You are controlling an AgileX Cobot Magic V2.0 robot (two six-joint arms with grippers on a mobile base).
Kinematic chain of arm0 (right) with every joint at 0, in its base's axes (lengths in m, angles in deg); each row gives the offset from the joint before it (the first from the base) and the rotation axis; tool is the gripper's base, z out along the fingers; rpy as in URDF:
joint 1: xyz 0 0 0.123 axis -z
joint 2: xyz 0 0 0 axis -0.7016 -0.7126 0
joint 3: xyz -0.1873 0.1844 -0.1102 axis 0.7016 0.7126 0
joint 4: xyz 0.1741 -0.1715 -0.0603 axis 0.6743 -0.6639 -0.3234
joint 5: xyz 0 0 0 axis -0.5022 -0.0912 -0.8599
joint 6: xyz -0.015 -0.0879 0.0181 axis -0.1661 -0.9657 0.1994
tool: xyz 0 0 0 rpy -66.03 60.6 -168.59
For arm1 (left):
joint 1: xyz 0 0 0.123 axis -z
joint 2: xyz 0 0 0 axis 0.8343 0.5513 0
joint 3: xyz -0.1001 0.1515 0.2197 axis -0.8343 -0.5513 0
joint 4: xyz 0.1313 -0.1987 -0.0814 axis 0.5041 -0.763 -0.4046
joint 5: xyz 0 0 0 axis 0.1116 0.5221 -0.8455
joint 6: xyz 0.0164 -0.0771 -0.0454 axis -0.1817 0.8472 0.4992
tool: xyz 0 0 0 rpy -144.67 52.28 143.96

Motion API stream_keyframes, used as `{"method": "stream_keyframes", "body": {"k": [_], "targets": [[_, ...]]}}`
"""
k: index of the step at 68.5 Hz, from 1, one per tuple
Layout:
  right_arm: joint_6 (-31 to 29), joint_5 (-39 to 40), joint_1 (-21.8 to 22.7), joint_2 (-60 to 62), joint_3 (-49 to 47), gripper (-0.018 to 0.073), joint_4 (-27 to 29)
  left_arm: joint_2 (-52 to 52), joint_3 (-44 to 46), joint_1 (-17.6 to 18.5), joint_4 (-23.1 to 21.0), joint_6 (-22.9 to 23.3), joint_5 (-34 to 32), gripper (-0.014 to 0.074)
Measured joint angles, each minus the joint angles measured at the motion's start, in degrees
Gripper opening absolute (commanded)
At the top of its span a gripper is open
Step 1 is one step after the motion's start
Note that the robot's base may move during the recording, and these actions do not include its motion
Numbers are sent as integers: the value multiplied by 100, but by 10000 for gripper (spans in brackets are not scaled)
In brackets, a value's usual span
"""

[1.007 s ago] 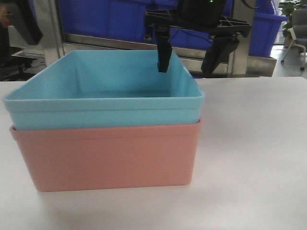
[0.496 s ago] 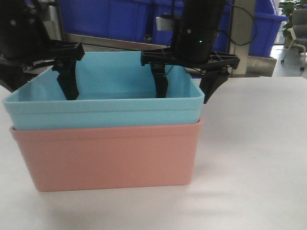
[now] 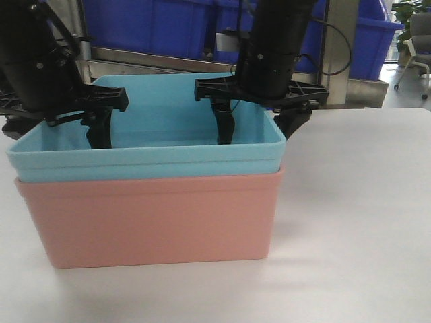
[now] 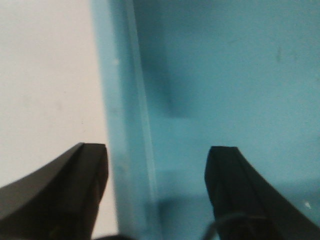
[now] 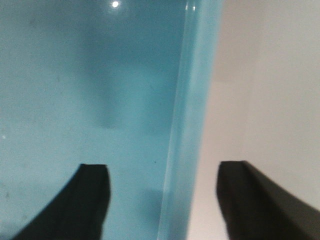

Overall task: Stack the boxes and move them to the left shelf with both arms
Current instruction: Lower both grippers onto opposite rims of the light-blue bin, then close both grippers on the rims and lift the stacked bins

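Nesting shows on my front view: the light sky-blue open-top plastic bin point(image 3: 148, 158) sits inside the salmon-pink plastic bin point(image 3: 155, 215) on the white table point(image 3: 357, 202). On the left wrist view, my left gripper point(image 4: 157, 200) is spread astride the blue bin's left wall. On the right wrist view, my right gripper point(image 5: 165, 200), equally spread, straddles its right wall.

Upper box point(image 3: 145, 156) nested in lower box point(image 3: 148, 215) on table point(image 3: 350, 202); left tool point(image 4: 157, 151), right tool point(image 5: 164, 169) astride opposite walls

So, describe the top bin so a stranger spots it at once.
On the pale table, in front of the dark blue crates, two bins sit nested. Yours is the light blue bin, the upper one, set inside the pink bin.
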Motion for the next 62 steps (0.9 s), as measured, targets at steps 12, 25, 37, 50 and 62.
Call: {"method": "stream_keyframes", "body": {"k": [12, 25, 37, 50, 62], "targets": [[-66, -23, 12, -13, 0, 46, 42, 35, 22, 0, -24, 341, -111, -16], [-102, -126, -27, -13, 0, 57, 90, 55, 34, -39, 96, 487, -206, -11], [-102, -212, -30, 42, 0, 57, 9, 17, 34, -39, 118, 744, -206, -11], [-102, -604, -88, 399, 65, 57, -38, -384, -95, 37, 132, 1057, 65, -11], [-13, -783, -100, 1187, 65, 57, -100, -1264, -109, 359, 617, 1683, 421, -11]]}}
